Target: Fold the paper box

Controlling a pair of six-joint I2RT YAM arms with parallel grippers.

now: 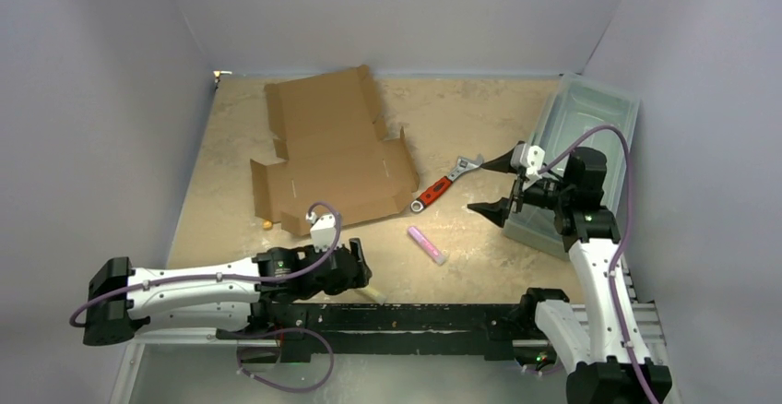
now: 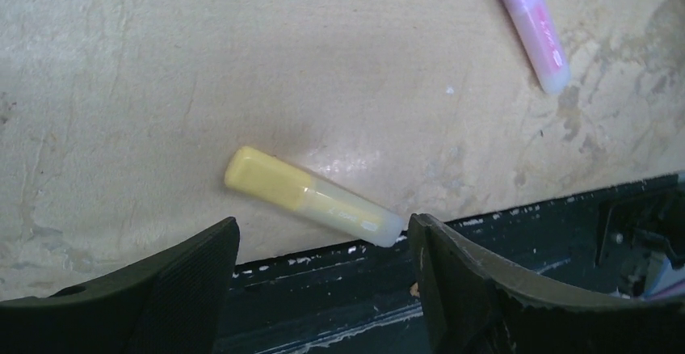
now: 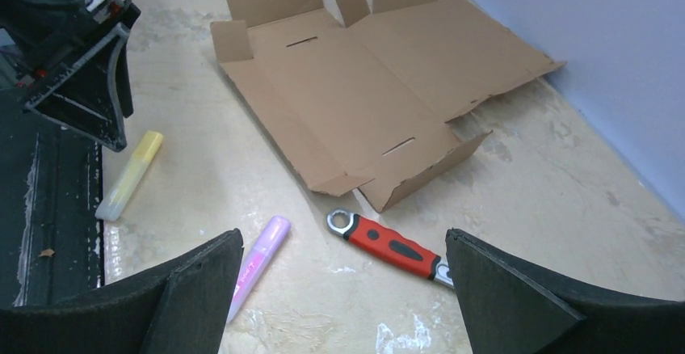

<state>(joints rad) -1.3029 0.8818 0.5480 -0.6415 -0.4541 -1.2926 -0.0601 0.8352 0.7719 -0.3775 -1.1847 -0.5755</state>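
Observation:
The paper box (image 1: 334,150) is a brown cardboard die-cut lying mostly flat at the back left of the table, some side flaps tilted up; it also shows in the right wrist view (image 3: 371,87). My left gripper (image 1: 361,270) is open and empty, low over the table's near edge, just in front of the box's near flap. In its wrist view the gripper (image 2: 323,245) has a yellow highlighter (image 2: 311,196) lying just beyond the fingers. My right gripper (image 1: 493,185) is open and empty, raised at the right, apart from the box; in its wrist view (image 3: 343,249) it faces the box.
A red-handled wrench (image 1: 444,184) lies right of the box, also in the right wrist view (image 3: 389,245). A pink highlighter (image 1: 427,244) lies in the middle front. A translucent grey-green bin (image 1: 581,155) stands at the right. Grey walls enclose the table; a black rail (image 1: 415,316) runs along the near edge.

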